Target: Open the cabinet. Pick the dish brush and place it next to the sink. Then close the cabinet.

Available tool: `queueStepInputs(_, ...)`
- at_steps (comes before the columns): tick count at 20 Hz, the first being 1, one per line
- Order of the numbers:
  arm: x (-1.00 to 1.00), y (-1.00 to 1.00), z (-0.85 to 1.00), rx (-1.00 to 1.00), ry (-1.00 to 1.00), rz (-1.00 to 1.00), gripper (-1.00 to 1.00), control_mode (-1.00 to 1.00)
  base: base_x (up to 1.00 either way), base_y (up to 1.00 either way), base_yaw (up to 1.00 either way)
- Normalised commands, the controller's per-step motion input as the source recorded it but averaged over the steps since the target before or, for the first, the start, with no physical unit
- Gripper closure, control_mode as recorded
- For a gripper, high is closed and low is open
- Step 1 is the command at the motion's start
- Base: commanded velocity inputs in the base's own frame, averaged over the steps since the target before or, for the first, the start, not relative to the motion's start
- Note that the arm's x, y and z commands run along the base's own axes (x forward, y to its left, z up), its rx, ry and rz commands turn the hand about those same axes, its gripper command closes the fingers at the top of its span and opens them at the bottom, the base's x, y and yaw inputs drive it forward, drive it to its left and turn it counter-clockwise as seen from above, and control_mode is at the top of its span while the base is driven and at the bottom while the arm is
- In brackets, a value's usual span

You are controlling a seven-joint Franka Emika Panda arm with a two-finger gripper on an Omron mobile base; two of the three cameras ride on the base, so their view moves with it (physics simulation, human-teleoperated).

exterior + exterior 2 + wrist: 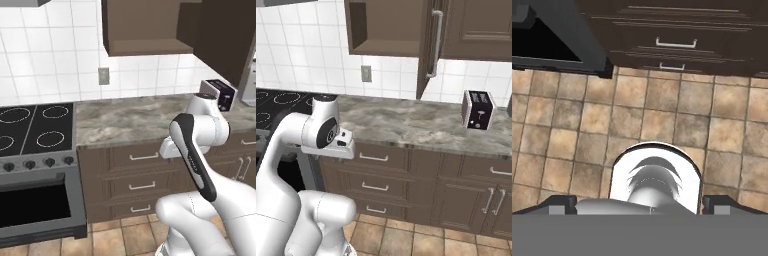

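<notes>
The cabinet (388,25) on the wall stands open, and the part of its shelf that I can see is bare. Its door (428,45) swings out toward me with the long silver bar handle (436,42) on its edge. In the left base view the open cabinet (145,25) hangs above the counter. The dish brush is out of view, and so is the sink. My gripper (640,207) points down at the tiled floor in front of the lower drawers. It is open, its two dark fingertips (559,205) far apart with nothing between them.
A toaster (477,110) stands on the marbled counter (406,125) at the right. The stove (35,130) with its oven is at the left. Lower drawers (677,42) with short handles run under the counter. An outlet (103,76) sits on the tiled wall.
</notes>
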Motion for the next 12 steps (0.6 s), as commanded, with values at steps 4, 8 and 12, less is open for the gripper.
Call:
queueStepInputs(4,0.0,0.0,0.0,0.0,0.0,0.0,-1.0,1.0,0.28,0.18,-0.21)
queueStepInputs(8,0.0,0.0,0.0,0.0,0.0,0.0,-1.0,1.0,0.42,0.46,-0.27)
queueStepInputs(12,0.0,0.0,0.0,0.0,0.0,0.0,-1.0,1.0,0.54,0.33,-0.21)
